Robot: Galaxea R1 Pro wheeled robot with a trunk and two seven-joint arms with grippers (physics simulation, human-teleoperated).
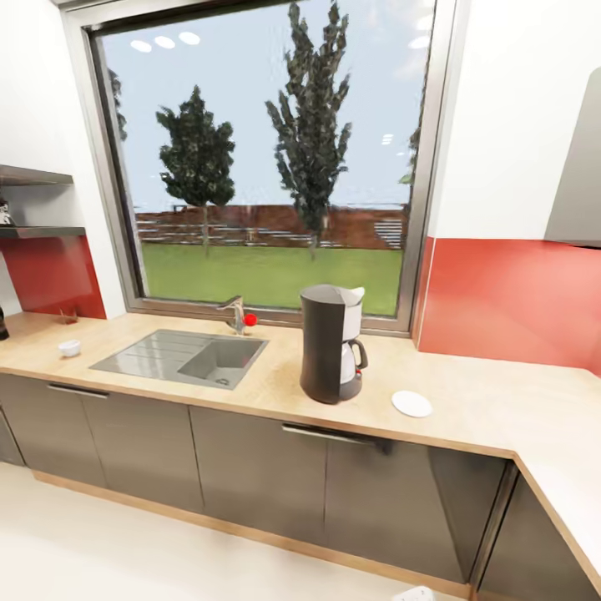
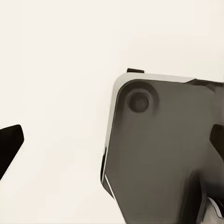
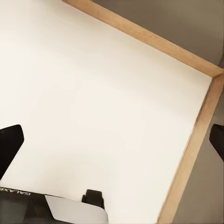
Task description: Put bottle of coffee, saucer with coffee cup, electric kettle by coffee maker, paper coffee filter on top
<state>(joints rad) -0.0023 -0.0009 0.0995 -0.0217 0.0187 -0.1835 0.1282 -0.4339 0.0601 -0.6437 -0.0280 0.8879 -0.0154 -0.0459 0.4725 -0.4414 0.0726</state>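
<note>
Saucer [image 1: 411,404] lay right of coffee maker [image 1: 331,343] on tabletop [image 1: 467,409] | thin, brittle, slippery: you'd pinch its rim | both pincers spread, empty.

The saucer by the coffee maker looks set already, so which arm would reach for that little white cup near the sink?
Probably the left. The cup sits far left on the countertop, beyond the sink, while the coffee maker and saucer lie right. Both wrist views show floor, so neither arm is raised.
</note>
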